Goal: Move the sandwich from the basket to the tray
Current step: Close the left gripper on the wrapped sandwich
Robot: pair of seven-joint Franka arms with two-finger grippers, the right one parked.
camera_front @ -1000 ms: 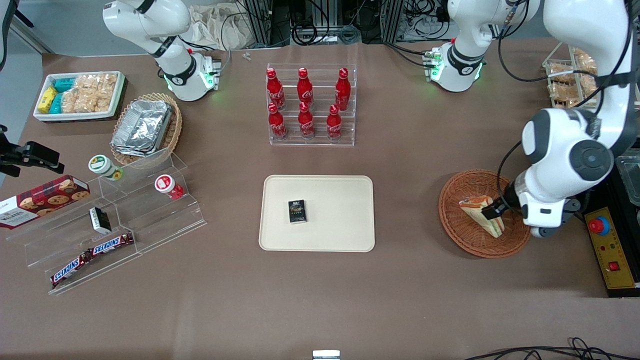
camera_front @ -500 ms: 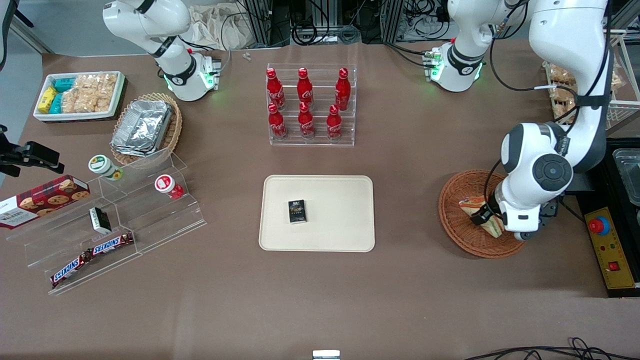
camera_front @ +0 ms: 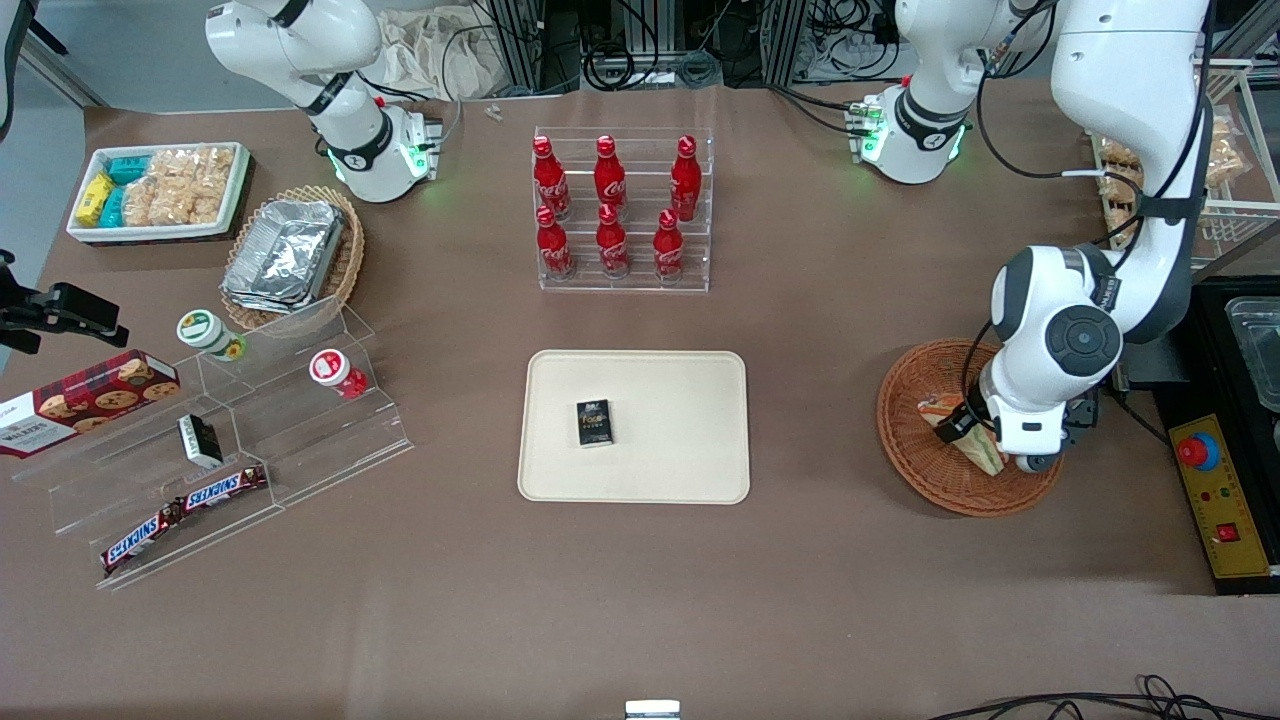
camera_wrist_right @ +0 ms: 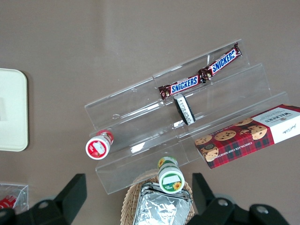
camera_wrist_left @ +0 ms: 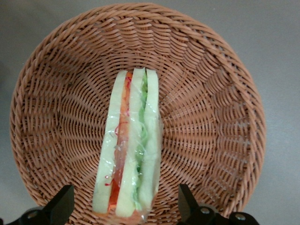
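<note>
Gripper (camera_wrist_left: pixel 125 206) lower now, fingers spread astride sandwich (camera_wrist_left: pixel 130 149) in basket (camera_wrist_left: pixel 213 112).

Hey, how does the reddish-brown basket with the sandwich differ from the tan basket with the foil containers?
The reddish-brown basket is darker than the tan basket. It holds one wrapped sandwich; the tan basket holds stacked foil containers that nearly cover it. It lies under the working arm's open gripper; the tan basket sits toward the parked arm's end. Both are round wicker.
</note>
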